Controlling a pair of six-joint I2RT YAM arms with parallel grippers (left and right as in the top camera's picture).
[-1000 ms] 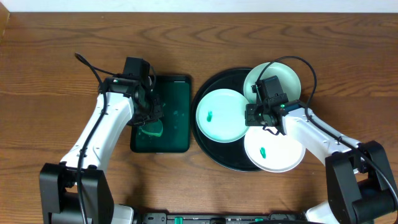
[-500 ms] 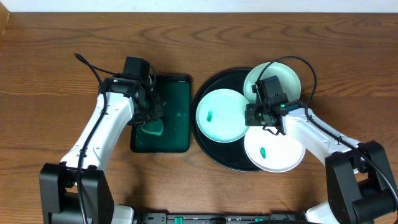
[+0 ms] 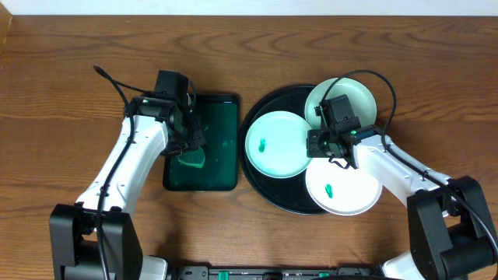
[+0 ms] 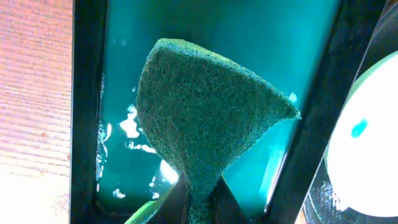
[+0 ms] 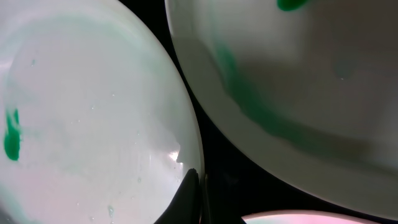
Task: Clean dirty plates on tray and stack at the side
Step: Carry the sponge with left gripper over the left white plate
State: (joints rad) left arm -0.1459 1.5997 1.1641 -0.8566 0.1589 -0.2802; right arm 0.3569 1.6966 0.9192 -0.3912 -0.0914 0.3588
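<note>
Three pale plates lie on the round black tray (image 3: 259, 106): a left one (image 3: 278, 148) with a green smear, a back one (image 3: 348, 95) and a front one (image 3: 346, 190) with a green smear. My right gripper (image 3: 314, 144) is shut on the left plate's right rim, as the right wrist view (image 5: 194, 186) shows; there the left plate (image 5: 93, 118) and the back plate (image 5: 298, 74) fill the frame. My left gripper (image 3: 187, 146) is shut on a green sponge (image 4: 205, 118) and holds it over the dark green tray (image 3: 222, 124).
The dark green rectangular tray (image 4: 124, 37) holds shallow water and stands just left of the black tray. Brown wooden table (image 3: 70, 93) lies all around. The back plate overlaps the black tray's far right rim, and the front plate overlaps its near right rim.
</note>
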